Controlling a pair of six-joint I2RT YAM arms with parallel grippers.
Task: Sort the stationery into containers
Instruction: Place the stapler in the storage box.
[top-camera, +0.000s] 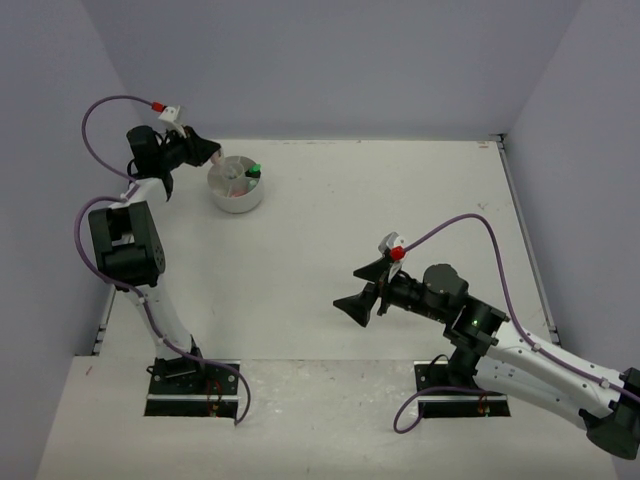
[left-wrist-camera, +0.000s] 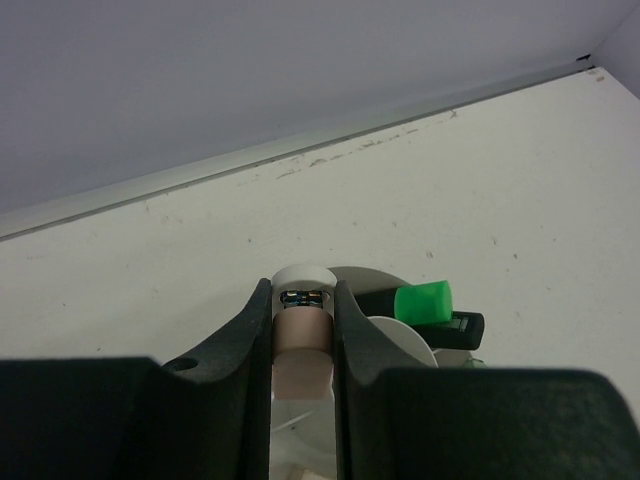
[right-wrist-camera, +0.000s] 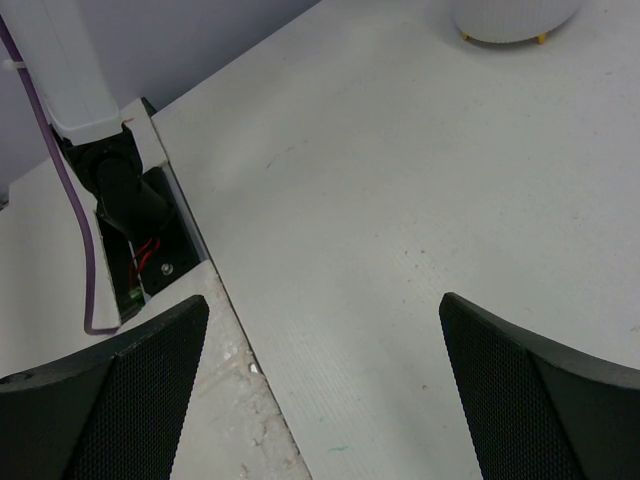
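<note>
- Nearest the arm bases, the right gripper (top-camera: 348, 289) hangs over mid-table with its jaws spread wide and nothing between them.
- No loose stationery shows on the white table (top-camera: 400, 200) from overhead, so the sorting looks all but finished.
- At the far left, the left gripper (left-wrist-camera: 301, 287) pinches a tan eraser-like piece (left-wrist-camera: 303, 345) at the edge of the white tub (top-camera: 238, 204); releasing it appears to be the last step.
- Inside the tub lies a green-capped highlighter (left-wrist-camera: 425, 303), with pinkish items beside it.
- Hard to make out: the dark band and white tip above the held piece, the tub's dividers, and which compartment lies under it, all hidden by the fingers.
</note>
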